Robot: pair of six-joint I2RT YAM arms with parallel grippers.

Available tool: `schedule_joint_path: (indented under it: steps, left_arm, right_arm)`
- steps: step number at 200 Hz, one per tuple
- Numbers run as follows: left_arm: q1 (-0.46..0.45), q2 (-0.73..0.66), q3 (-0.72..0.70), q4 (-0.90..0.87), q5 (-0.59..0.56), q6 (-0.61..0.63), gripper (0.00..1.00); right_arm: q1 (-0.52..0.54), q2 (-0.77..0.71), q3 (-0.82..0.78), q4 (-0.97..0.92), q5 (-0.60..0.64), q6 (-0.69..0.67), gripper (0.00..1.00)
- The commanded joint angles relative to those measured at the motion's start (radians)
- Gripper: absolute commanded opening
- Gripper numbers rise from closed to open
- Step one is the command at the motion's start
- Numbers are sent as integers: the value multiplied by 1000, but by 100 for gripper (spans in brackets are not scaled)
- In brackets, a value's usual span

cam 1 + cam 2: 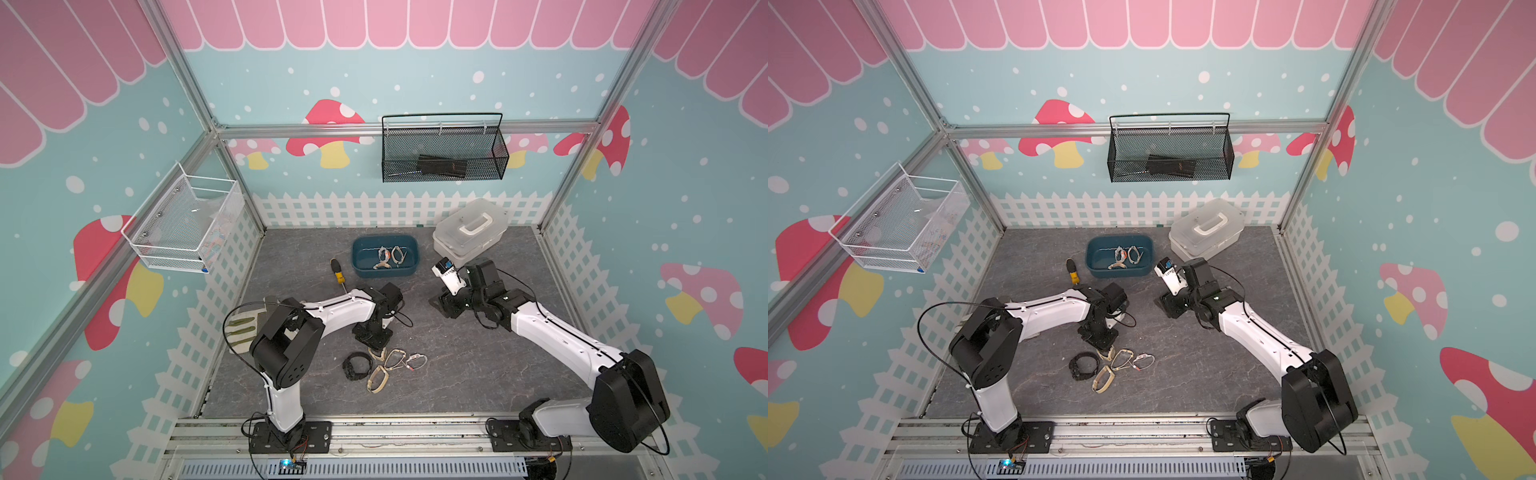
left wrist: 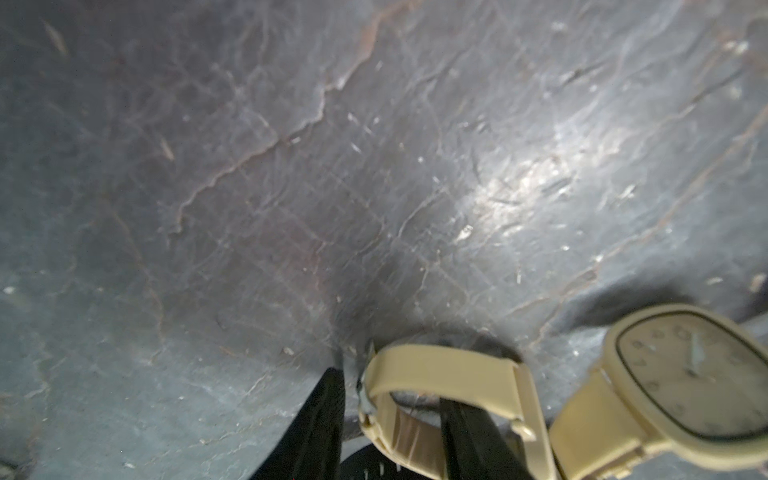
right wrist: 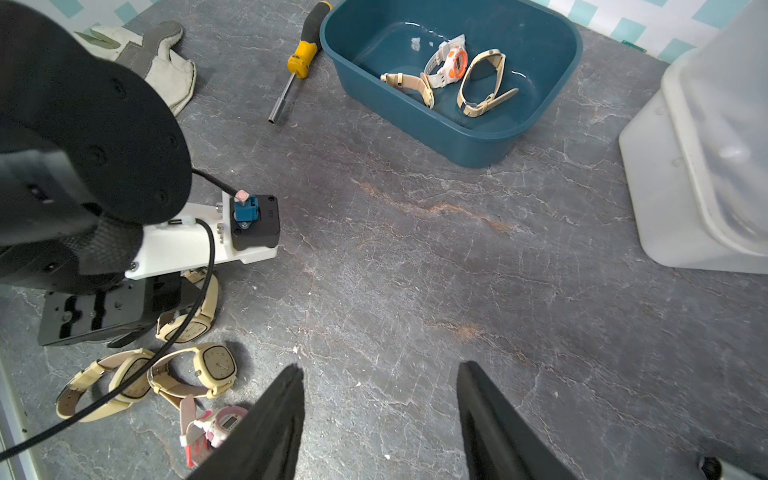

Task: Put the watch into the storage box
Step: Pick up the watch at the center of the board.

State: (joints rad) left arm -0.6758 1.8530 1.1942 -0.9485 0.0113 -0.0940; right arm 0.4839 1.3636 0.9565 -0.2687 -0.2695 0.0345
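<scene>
The left gripper [image 2: 390, 419] has its jaws apart astride the strap of a beige watch [image 2: 449, 374] lying on the table [image 2: 291, 187]; close squarely before lifting toward the storage box [image 1: 384, 272].

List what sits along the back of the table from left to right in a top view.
Yellow-handled screwdriver → dark teal-blue plastic storage box holding watches → white translucent lidded case with a handle.
</scene>
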Motion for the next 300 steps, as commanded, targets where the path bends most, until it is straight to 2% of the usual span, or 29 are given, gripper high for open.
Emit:
schedule_joint_path:
  steps: [1, 26, 45, 84, 115, 186, 214, 275, 300]
  left_arm:
    - [-8, 14, 15, 13, -15, -7, 39]
    - [-7, 13, 15, 12, -19, -7, 30]
    - [-8, 10, 15, 13, -21, -8, 16]
    - [-7, 9, 18, 13, -33, -12, 13]
    - [-8, -3, 21, 16, -54, -18, 0]
    - [47, -98, 69, 143, -108, -94, 0]
    - [114, -105, 124, 221, -15, -122, 0]
    - [224, 45, 444, 232, 25, -138, 0]
    - [261, 131, 593, 211, -15, -144, 0]
  right_arm:
    - [-5, -21, -19, -4, 7, 3, 61]
    - [-5, -26, -22, -4, 14, 2, 61]
    - [-6, -28, -25, -4, 16, 1, 61]
    - [-8, -32, -27, -3, 15, 5, 61]
    - [-6, -41, -30, -3, 23, 3, 61]
    - [-7, -63, -37, 9, 37, 10, 61]
    - [-7, -64, -38, 11, 34, 14, 61]
    - [-7, -66, -49, 35, 19, 50, 62]
    - [-7, -62, -45, 45, 16, 62, 62]
